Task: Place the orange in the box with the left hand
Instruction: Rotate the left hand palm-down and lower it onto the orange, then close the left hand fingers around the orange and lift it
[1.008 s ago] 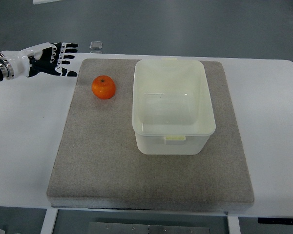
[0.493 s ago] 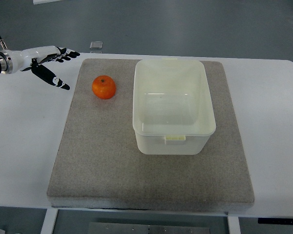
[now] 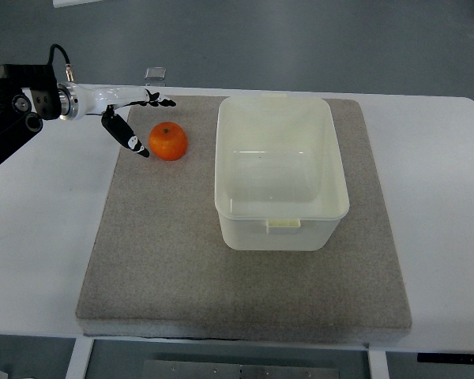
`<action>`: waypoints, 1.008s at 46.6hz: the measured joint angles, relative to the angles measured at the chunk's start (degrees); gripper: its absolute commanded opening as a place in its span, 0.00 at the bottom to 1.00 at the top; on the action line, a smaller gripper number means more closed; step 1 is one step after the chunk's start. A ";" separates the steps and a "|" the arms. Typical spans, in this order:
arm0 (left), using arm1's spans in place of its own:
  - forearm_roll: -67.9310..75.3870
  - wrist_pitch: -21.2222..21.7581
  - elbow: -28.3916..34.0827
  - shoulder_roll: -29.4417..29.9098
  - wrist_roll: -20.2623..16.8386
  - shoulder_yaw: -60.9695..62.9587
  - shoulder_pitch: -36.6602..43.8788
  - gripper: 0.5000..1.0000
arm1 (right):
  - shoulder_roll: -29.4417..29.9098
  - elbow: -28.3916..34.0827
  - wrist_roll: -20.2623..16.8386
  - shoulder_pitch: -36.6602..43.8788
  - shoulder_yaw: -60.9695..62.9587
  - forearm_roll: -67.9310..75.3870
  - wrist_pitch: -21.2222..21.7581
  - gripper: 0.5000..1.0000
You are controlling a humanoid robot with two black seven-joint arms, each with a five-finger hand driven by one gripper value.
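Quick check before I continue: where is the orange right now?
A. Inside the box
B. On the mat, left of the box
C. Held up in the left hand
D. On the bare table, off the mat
B: the orange sits on the grey mat left of the box, with the left hand open beside it, not gripping.

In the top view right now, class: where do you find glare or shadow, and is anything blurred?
Top view: lighting is soft and even; the orange is sharp, with a faint shadow on the grey mat. The translucent box shows a pale reflection on its floor. The left hand is sharp, its fingers spread beside the orange.
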 measured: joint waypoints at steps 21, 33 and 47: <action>1.31 9.79 3.99 -4.83 0.00 12.73 -3.96 0.97 | 0.00 0.00 0.00 0.01 0.00 0.00 0.00 0.86; 4.48 10.13 4.03 -5.09 0.00 13.16 -4.01 0.87 | 0.00 0.00 0.00 0.00 0.00 0.00 0.00 0.86; 5.57 10.08 4.03 -4.97 -0.07 13.22 -3.76 0.53 | 0.00 0.00 0.00 0.01 0.00 0.00 0.00 0.86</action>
